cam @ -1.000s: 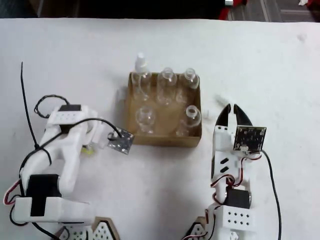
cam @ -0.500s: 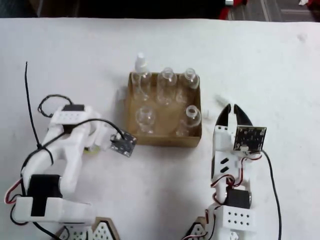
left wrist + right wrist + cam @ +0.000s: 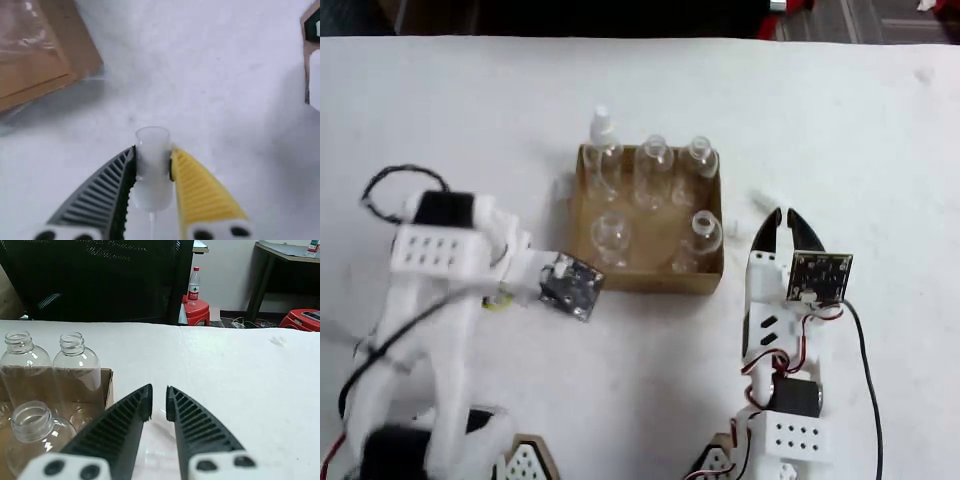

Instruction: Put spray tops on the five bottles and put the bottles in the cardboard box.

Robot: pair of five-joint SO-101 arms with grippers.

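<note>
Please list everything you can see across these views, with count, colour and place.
cardboard box: one, brown, mid-table
bottles: five, clear, upright in the cardboard box
fitted spray top: one, white, on the back-left bottle
loose spray tops: at least two, translucent white, one held in the left gripper, another on the table right of the box
table: one, white
chair: one, black mesh, behind the table
stools: two, red, on the floor beyond
drink bottles: two, clear and red, one on the nearer stool, one on the desk at the top right
left gripper: one, grey and yellow, shut on a loose spray top, near the box
right gripper: one, black, slightly open, empty, right of the box
</note>
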